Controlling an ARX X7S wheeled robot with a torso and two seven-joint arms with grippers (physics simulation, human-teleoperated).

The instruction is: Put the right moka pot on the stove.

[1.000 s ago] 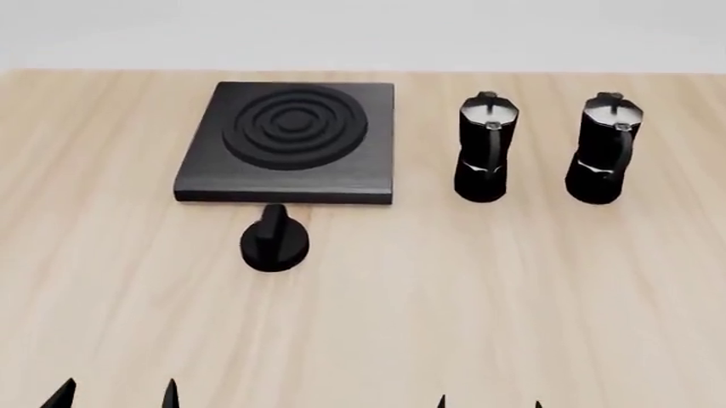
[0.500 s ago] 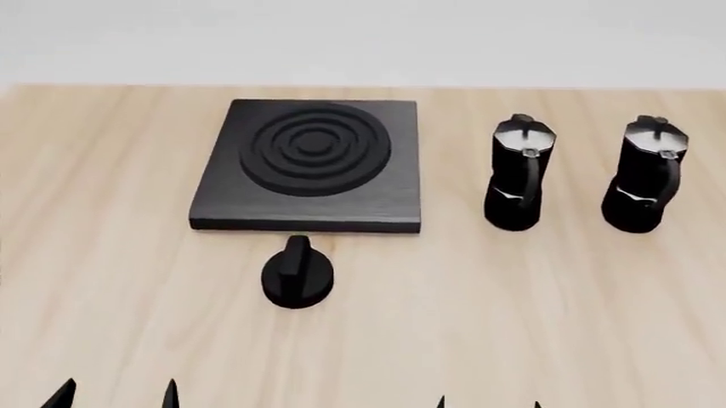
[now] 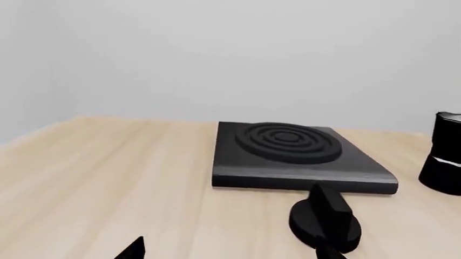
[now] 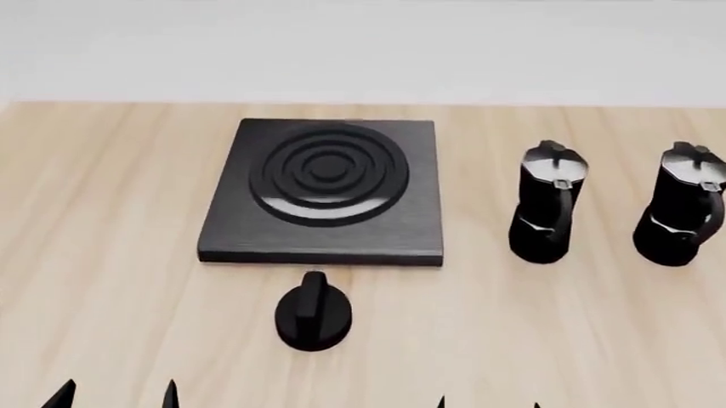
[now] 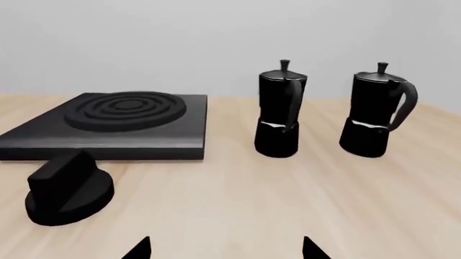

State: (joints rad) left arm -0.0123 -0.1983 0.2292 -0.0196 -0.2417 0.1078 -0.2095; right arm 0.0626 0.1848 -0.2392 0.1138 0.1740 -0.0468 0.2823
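The right pot (image 4: 684,206) stands upright at the frame's right edge on the desk (image 4: 102,255), handle toward my right, beside its twin (image 4: 547,204). The stove (image 4: 326,191) lies upper centre. My left pincer (image 4: 114,394) and right pincer (image 4: 490,403) are spread, empty.

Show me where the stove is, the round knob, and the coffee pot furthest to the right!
stove (image 4: 323,191), head view: on its flat black top, at the ring burner's near edge.
round knob (image 4: 313,313), head view: on its raised grip bar.
right moka pot (image 4: 678,217), head view: on its black faceted body.
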